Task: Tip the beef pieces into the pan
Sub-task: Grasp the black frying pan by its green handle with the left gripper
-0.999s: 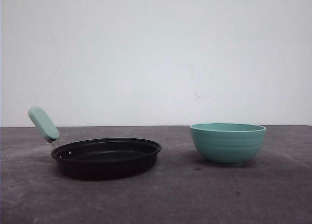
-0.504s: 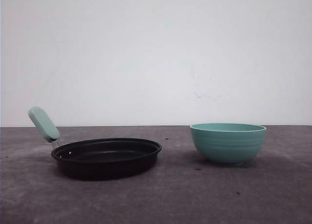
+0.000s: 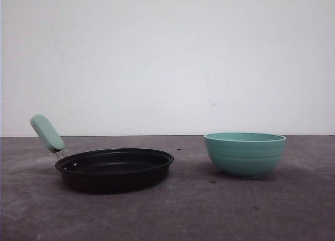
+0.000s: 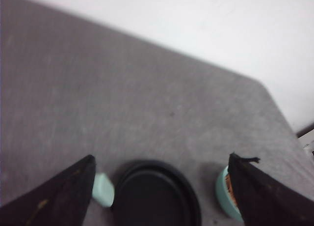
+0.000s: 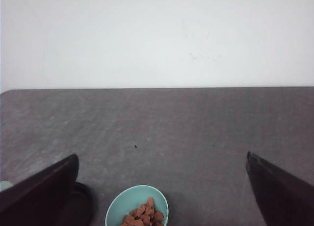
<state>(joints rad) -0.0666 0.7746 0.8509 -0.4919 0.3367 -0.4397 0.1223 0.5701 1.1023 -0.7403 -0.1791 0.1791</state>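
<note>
The black pan (image 3: 115,168) sits on the table's left half, its mint-green handle (image 3: 47,133) pointing up and to the left. A teal ribbed bowl (image 3: 245,153) stands on the right half. Reddish-brown beef pieces (image 5: 145,214) lie inside the bowl (image 5: 128,203) in the right wrist view. My right gripper (image 5: 162,186) hangs open high above the bowl, with nothing between its fingers. In the left wrist view my left gripper (image 4: 162,184) is open above the pan (image 4: 156,196), the handle (image 4: 103,189) by one finger and the bowl (image 4: 224,192) by the other.
The dark grey table (image 3: 199,209) runs back to a plain white wall (image 3: 167,57). Bare tabletop lies between pan and bowl and in front of both. The table's far corner (image 4: 265,88) appears in the left wrist view.
</note>
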